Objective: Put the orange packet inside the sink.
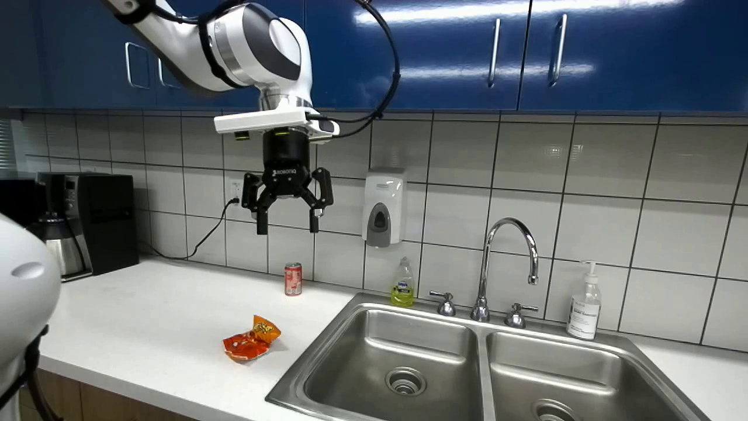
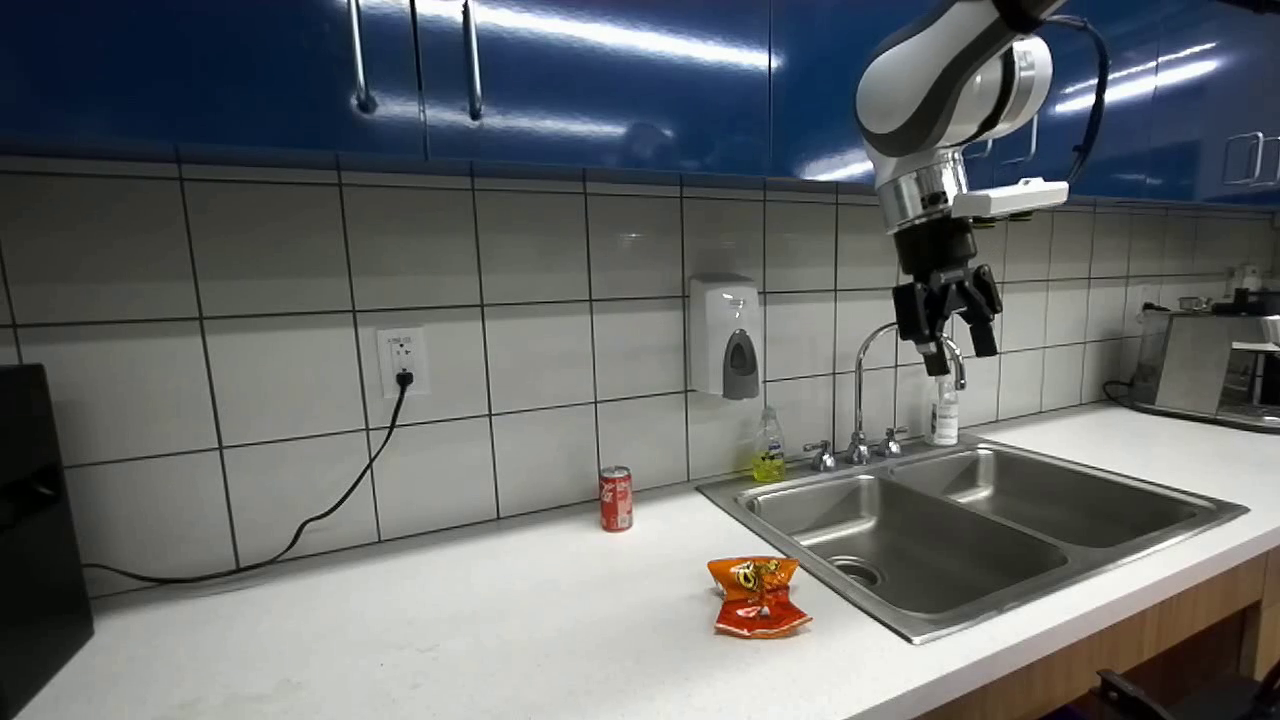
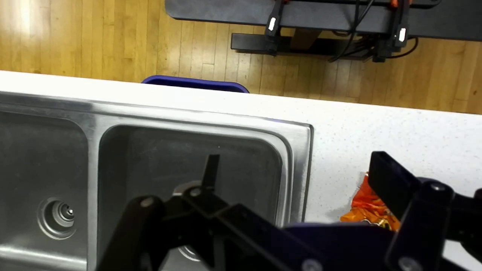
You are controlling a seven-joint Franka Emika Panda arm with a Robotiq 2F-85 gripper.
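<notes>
- Nearest in the wrist view: your gripper (image 3: 295,155), fingers spread wide, nothing between them; it hangs well above the bench (image 2: 450,630).
- Orange packet (image 2: 760,598): on the bench just beside the sink (image 2: 840,572), not touching its rim.
- Crumpled, glossy wrapping; you can expect it light, soft, a little slippery. Contents, if any: can't tell.
- Best hold, probably: the creased waist between orange and red ends. Flared ends likely fold away from your fingers.
- Go low, close softly; hard squeezing would likely just flatten it.

Orange-and-red packet (image 2: 760,602), speckled white counter (image 3: 376,131), grey sink (image 1: 318,351), blue cabinets (image 1: 444,52)
</notes>
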